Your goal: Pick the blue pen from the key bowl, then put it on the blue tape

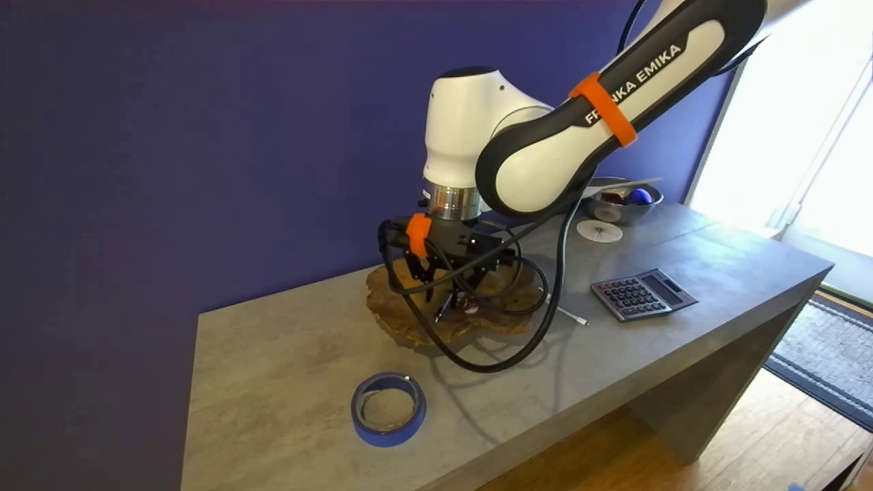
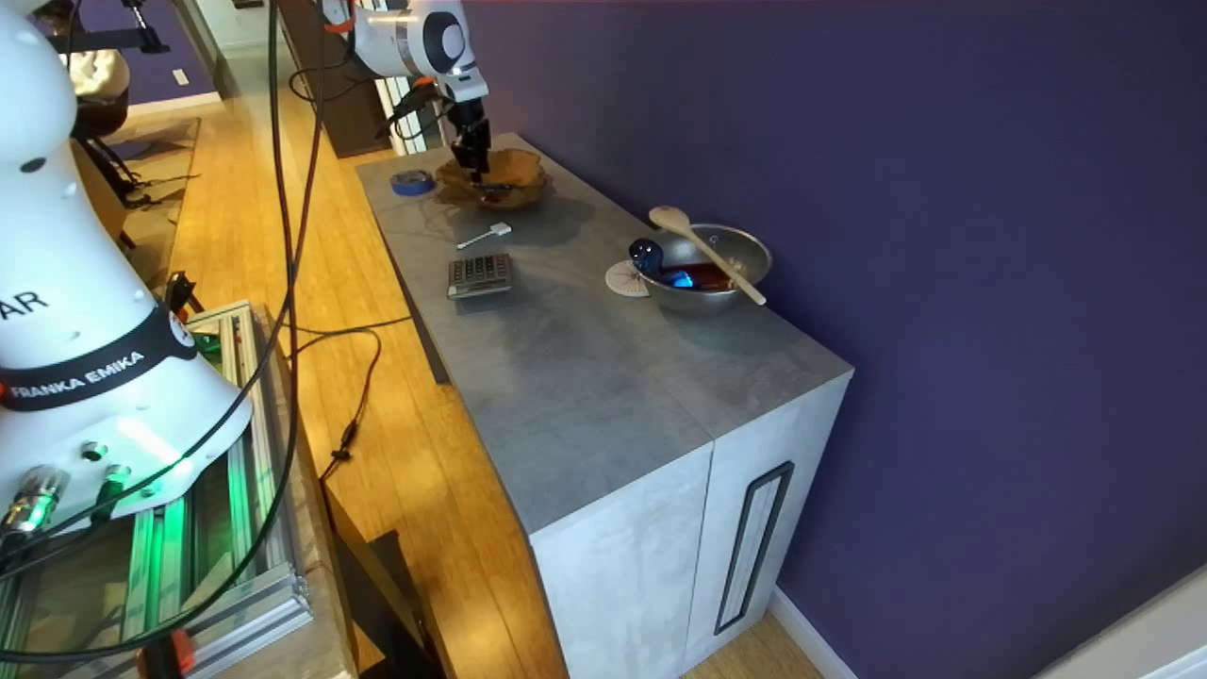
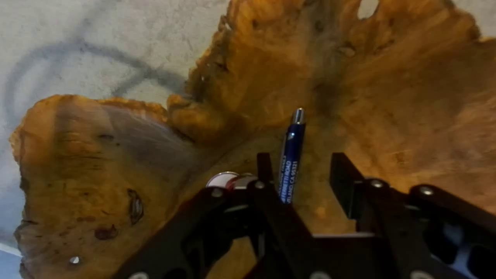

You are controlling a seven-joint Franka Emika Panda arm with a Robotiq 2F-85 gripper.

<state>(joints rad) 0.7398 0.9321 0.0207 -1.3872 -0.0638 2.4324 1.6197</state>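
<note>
The blue pen point(image 3: 291, 159) lies in the key bowl point(image 3: 387, 93), its silver tip pointing up the wrist view and its lower end hidden by a finger. My gripper point(image 3: 301, 164) is open over the bowl, with the pen between its fingers in that view, nearer the left finger. Whether a finger touches it I cannot tell. In an exterior view the pen point(image 1: 444, 307) shows below the gripper point(image 1: 443, 294) in the orange-brown bowl point(image 1: 399, 324). The blue tape point(image 1: 390, 436) lies flat on the table in front of the bowl; it shows in both exterior views point(image 2: 412, 184).
A round red-and-white item point(image 3: 223, 180) lies in the bowl beside the left finger. A white cable adapter point(image 1: 573, 317), a calculator point(image 1: 641, 294), a white disc point(image 1: 599, 231) and a metal bowl point(image 2: 702, 300) with a wooden spoon point(image 2: 709, 250) are on the table. A purple wall stands behind.
</note>
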